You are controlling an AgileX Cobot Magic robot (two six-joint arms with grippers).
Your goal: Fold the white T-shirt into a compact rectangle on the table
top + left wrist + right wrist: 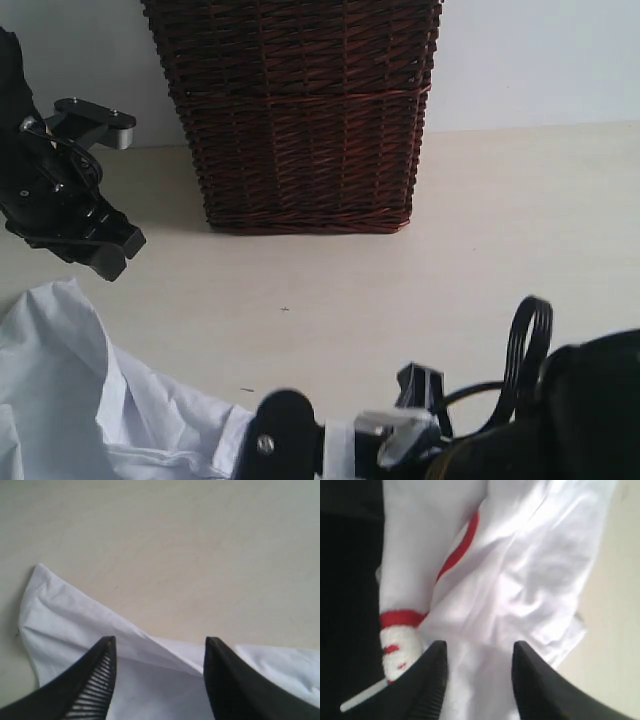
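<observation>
The white T-shirt (90,400) lies crumpled toward the near edge of the bench (400,290), on the left of the exterior view and well apart from the wicker basket (300,120) at the far edge. It is nowhere near a rectangle.

The left fingers (227,685) stand about half apart, holding nothing, above a pointed fold of cloth. The right fingers (532,685) are parted too, with cloth showing in the gap between them but no visible pinch.

The main risk is a grab that catches several layers at once. The cloth under the right fingers is bunched into overlapping ridges, so closing there would likely drag a wad rather than a single edge. A left grip on the loose point could pull it off line and skew the fold. The bench looks smooth and matte, so the whole shirt may slide when tugged.

The shirt is thin, soft cotton that creases readily. The lettering (400,645) is raised and fuzzy, outlined in red. The basket is stiff, dark, tightly woven cane.
</observation>
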